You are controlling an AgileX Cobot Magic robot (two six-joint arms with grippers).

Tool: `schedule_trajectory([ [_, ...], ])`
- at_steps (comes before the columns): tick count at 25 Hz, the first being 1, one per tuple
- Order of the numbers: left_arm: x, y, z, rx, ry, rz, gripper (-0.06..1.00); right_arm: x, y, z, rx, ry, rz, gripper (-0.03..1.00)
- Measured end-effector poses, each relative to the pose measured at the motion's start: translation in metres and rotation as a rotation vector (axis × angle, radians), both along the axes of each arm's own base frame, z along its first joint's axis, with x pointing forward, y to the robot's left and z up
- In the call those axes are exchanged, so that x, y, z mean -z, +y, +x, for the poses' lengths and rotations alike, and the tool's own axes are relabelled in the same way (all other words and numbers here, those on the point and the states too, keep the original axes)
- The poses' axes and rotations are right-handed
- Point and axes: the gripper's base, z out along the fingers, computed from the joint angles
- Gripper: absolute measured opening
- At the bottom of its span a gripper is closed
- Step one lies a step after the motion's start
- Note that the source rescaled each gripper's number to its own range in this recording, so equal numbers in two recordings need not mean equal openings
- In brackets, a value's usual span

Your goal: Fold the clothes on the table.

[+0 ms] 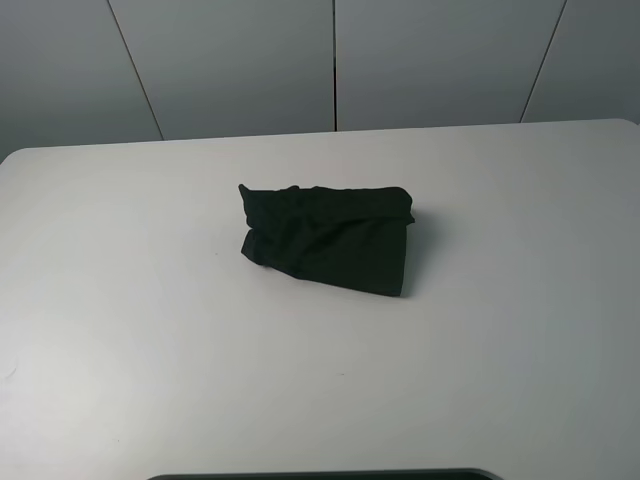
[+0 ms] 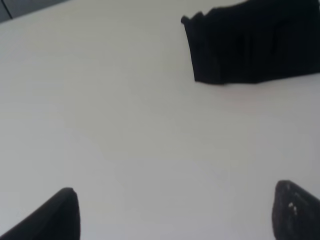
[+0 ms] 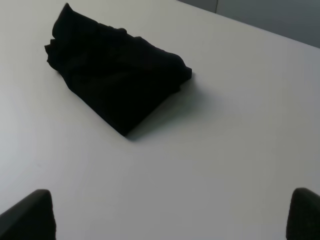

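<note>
Both arms sit back toward the near edge: left gripper (image 2: pixel 175 212) and right gripper (image 3: pixel 170 215) spread wide, empty, well apart from the cloth. I'd only tidy edges, if anything, pinching low at a corner. Black garment (image 1: pixel 328 238) lies mid-table, already a compact, slightly rumpled fold.

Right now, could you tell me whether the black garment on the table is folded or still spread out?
Folded. The black garment sits as a compact bundle with layered edges on the white table, untouched by either gripper.
</note>
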Motion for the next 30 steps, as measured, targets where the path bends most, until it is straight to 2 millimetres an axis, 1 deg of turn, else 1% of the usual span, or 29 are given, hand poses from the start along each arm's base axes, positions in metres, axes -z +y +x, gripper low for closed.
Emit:
schedule_trajectory([
  [3, 0.002, 0.003, -0.005, 0.004, -0.020, -0.022, 0.99, 0.003, 0.001, -0.004, -0.033, -0.030, 0.021, 1.00],
  [12, 0.003, -0.001, -0.009, 0.079, -0.023, -0.020, 0.99, 0.002, 0.005, -0.008, -0.113, -0.052, 0.016, 1.00],
  [20, 0.003, -0.006, -0.012, 0.117, 0.006, -0.061, 0.99, 0.002, 0.006, -0.008, -0.124, -0.055, 0.013, 1.00],
  [24, 0.003, -0.008, -0.013, 0.075, 0.011, -0.075, 0.99, 0.002, 0.007, -0.008, -0.048, -0.055, 0.012, 1.00],
  [30, 0.003, -0.010, -0.012, -0.160, 0.000, -0.073, 0.99, 0.002, 0.009, -0.007, 0.197, -0.056, 0.006, 1.00],
])
